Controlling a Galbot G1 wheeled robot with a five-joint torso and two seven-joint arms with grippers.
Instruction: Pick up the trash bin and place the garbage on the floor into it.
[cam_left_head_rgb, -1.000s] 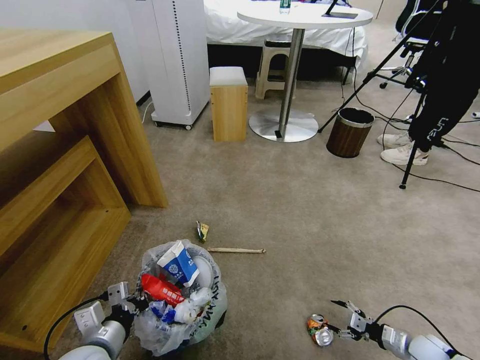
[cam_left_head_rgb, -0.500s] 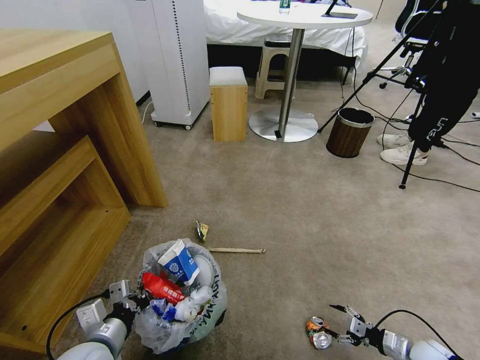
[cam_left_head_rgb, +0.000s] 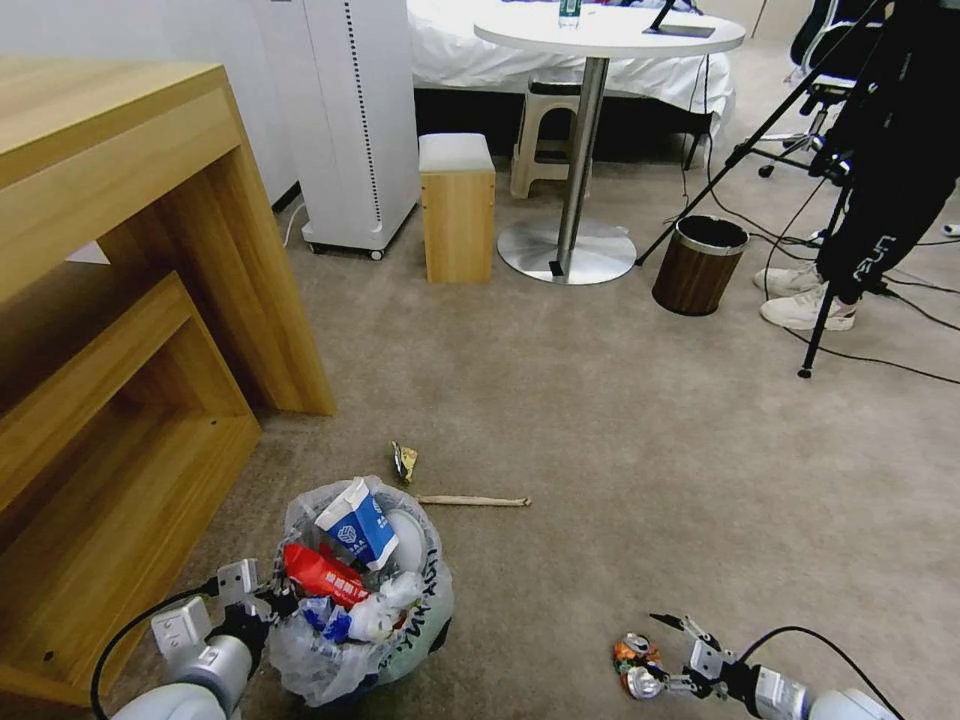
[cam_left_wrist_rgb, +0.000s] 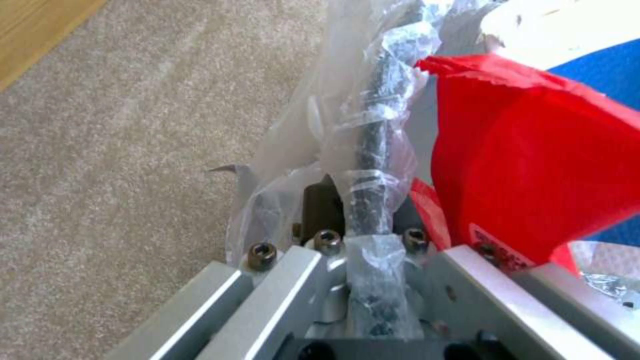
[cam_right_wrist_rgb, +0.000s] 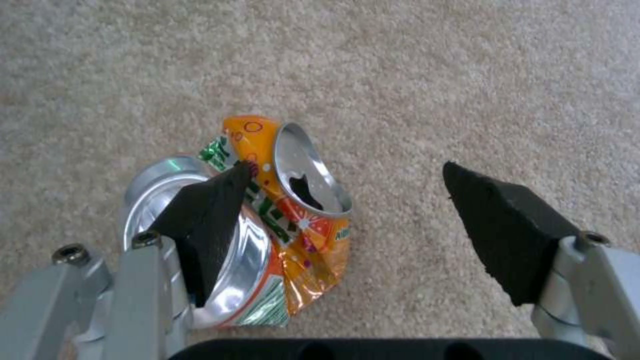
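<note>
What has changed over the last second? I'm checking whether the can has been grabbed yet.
The right gripper has drawn back toward the robot beside the can. Its fingers are open, one pad over the can, not yet closed. The can has barely shifted. The left gripper still clamps the bin rim; the stick and wrapper lie unmoved.

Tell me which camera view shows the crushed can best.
The right wrist view: the crushed can lies close up on the carpet, orange print and opened top plain, between the open right gripper jaws. The head view shows it small and low. The left wrist view faces the bin.
</note>
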